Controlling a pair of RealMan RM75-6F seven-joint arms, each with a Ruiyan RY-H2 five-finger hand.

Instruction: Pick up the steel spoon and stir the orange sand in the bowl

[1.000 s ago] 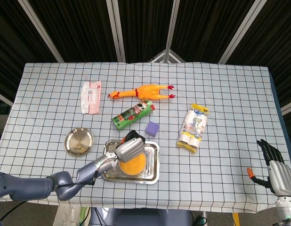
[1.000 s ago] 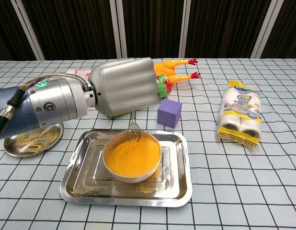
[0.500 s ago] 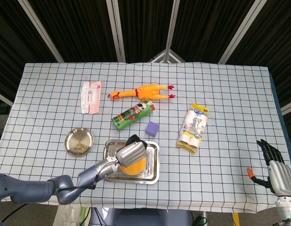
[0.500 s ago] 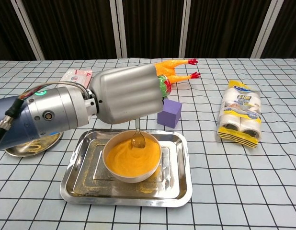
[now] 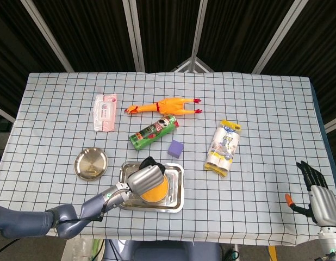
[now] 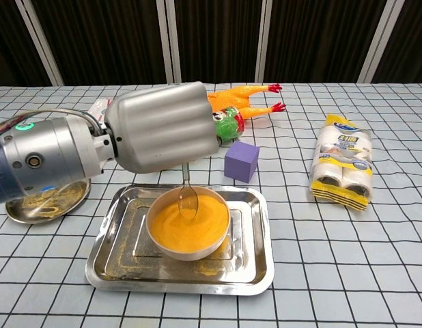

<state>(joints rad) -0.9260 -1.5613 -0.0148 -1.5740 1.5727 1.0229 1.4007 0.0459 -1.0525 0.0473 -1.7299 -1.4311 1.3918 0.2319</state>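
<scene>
Steel spoon [image 6: 188, 200] in bowl [image 6: 188, 234]; purple cube [image 6: 241, 161] behind.

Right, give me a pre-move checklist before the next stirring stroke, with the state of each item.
1. Steel spoon held by the left hand: ok, its handle runs up under the hand, though the fingers themselves are hidden.
2. Spoon tip in the orange sand: ok, the spoon's bowl sits at the sand surface.
3. Bowl seated inside the steel tray: ok, upright and near the tray's middle.
4. Spill: not ok, some sand grains lie on the tray floor.
5. Purple cube clear of the stroke: ok, it stands behind the tray, not touching it.
6. Right hand out of the way: ok, at the table's right edge, open.
</scene>
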